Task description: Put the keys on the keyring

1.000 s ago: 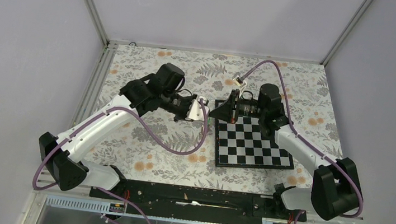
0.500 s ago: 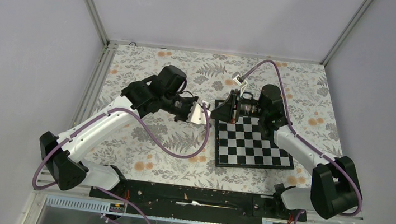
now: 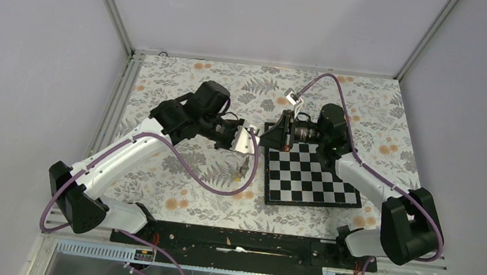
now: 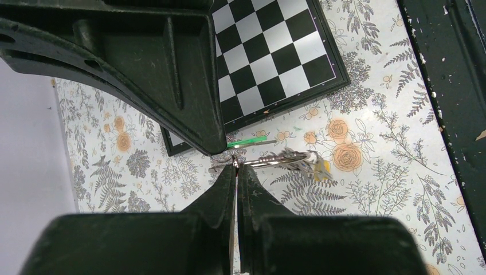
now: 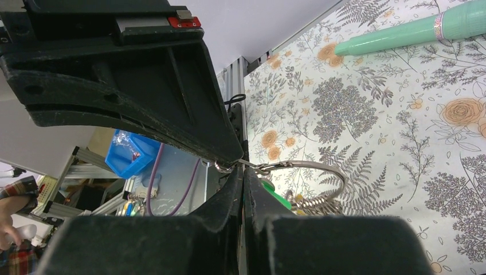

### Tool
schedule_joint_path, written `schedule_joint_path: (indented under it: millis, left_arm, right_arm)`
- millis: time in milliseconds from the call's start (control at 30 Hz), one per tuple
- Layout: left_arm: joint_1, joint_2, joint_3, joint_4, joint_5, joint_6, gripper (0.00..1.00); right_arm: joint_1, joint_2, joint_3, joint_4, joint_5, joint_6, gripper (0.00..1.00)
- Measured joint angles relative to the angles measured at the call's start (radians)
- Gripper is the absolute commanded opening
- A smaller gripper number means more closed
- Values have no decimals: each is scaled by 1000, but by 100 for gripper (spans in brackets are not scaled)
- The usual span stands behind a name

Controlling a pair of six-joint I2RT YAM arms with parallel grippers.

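Left gripper (image 4: 235,167), fully clenched, is pinching the keyring (image 4: 286,158); right gripper (image 5: 242,172) is clamping the green key (image 4: 247,142), whose blade is hiding between the fingers.

Plain grey-lilac walls (image 3: 261,15), aluminium frame posts (image 3: 109,4), floral-patterned tabletop (image 3: 165,73) under even light.

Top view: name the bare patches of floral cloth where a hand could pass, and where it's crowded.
Bare: the far strip of cloth between back wall and arms; the near strip between chessboard and base rail. Crowded: the middle, where left gripper and right gripper meet at the keyring, a purple cable looping in front.
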Motion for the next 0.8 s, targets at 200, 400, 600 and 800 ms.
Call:
schedule_joint_path:
  millis: [200, 400, 600, 800]
  left_arm:
    - [-1, 0, 0, 0, 0, 0, 0]
    - [-1, 0, 0, 0, 0, 0, 0]
    - [-2, 0, 0, -1, -4, 0, 0]
    - [-2, 0, 0, -2, -6, 0, 0]
  right_arm:
    - [0, 7, 0, 14, 0, 13, 0]
    - [0, 8, 0, 18, -8, 24, 0]
    - [0, 14, -2, 37, -24, 26, 0]
    - [2, 20, -2, 37, -30, 26, 0]
